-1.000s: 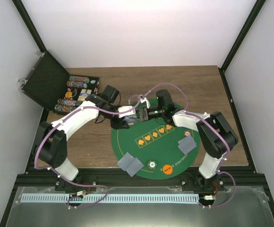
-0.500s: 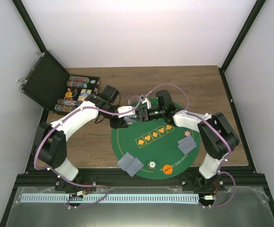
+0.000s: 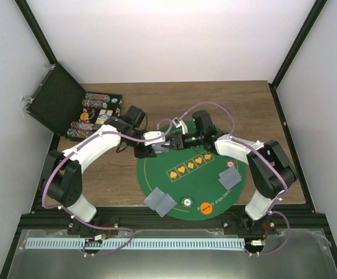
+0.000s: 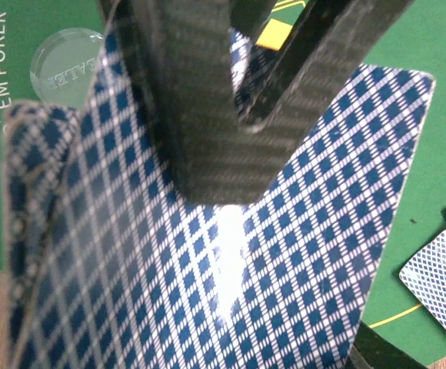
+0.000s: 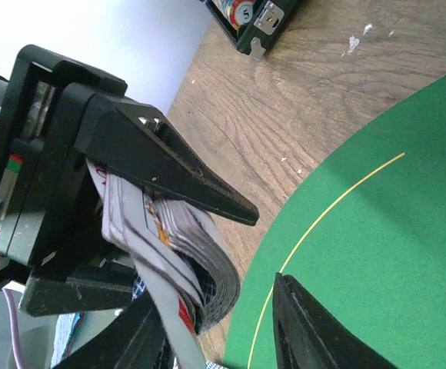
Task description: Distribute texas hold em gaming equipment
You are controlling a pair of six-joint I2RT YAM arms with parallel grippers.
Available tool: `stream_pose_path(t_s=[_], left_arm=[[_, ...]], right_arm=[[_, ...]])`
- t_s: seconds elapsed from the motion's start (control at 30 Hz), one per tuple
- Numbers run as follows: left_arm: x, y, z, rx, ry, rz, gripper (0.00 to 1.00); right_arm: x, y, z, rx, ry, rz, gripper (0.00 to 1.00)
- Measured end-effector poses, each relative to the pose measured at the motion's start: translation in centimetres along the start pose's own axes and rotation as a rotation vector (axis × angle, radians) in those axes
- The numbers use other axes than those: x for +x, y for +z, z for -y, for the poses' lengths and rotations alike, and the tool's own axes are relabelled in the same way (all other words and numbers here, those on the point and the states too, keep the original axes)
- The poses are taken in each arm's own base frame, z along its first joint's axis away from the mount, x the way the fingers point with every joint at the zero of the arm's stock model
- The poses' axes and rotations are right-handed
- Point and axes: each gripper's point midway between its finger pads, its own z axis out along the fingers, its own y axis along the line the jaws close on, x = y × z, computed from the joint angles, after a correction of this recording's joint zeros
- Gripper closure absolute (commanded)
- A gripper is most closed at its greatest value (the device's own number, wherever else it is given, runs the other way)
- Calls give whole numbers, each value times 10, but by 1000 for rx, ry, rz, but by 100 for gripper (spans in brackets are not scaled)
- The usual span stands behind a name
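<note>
Right wrist view: right gripper point(image 5: 231, 323) up close, jaws spread, nothing between them. Just ahead, off their left tip, the deck of cards point(image 5: 142, 223) sits pinched in the left gripper point(image 5: 208, 254) jaws, long axis slanting down toward them. Beyond: green mat point(image 5: 377, 231), tabletop point(image 5: 284, 100), chip case point(image 5: 246, 19).

The left gripper point(image 3: 147, 150), its deck point(image 5: 173, 254) and the right gripper point(image 3: 172, 141) crowd the far edge of the green mat point(image 3: 180, 187). One card pile point(image 3: 160, 201) blocks its near-left part, another point(image 3: 230, 176) its right; the middle is free.
</note>
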Motion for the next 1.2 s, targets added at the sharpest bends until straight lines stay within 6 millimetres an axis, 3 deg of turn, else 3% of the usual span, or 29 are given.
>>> stream_pose_path(t_s=[0.17,0.5,0.9,1.2], left_arm=[[2,-1,-3,-6,-8,1,57],[5,-1,-5,-10,-17,1,57],[10,1,-10,-11,-33,-5,57],[18,-2,-20,-30,-65,-1,57]], right_arm=[[-4,-4,-4,12,-14,5,72],[-6,-8,-3,47,-14,1,70],[-8,-13,-4,90,-29,-1,99],[-11,-20,-13,108,-58,-5,99]])
